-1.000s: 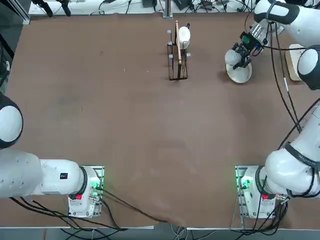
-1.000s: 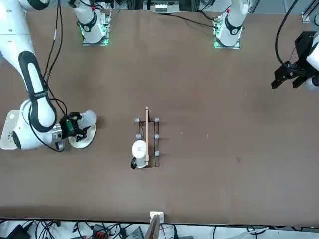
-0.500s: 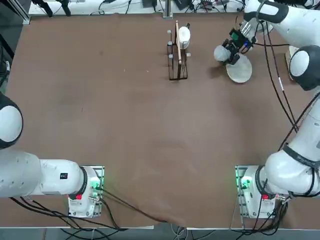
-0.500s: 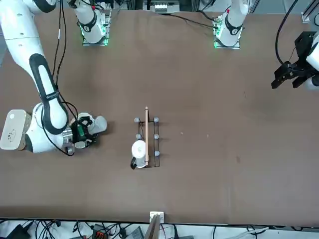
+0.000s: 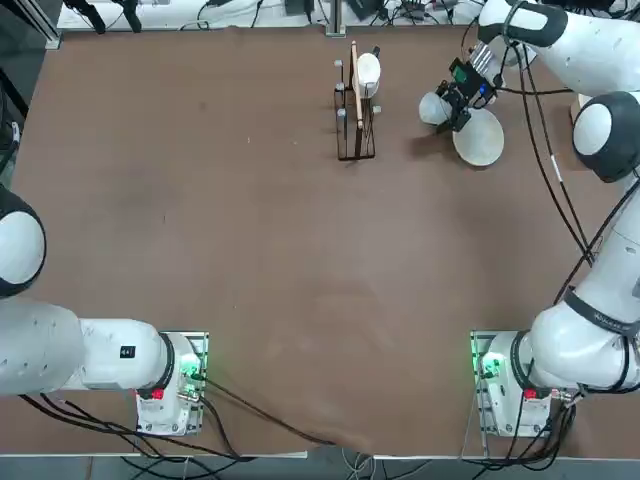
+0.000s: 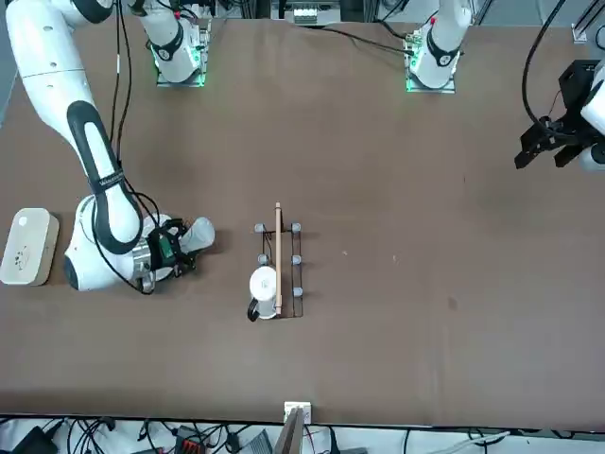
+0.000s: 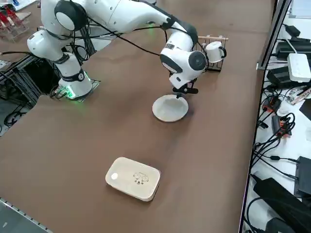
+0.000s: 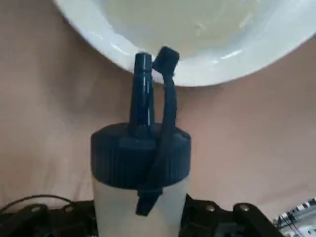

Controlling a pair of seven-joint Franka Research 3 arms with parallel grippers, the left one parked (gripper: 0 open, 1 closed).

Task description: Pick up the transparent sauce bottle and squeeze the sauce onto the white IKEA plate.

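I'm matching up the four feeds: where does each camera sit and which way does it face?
Top: overhead, looking down; bases at bottom.
Front: across the table, facing the robot.
Right side: raised, diagonal; cream dish nearest.
Right wrist: on the right gripper, shut on the transparent sauce bottle.
All share the white IKEA plate.

White arms, black gripper

The right arm (image 5: 590, 60) has glossy white rounded shells, loose black cables along it, a black right gripper (image 5: 462, 92) and green lights at its base (image 5: 490, 368).
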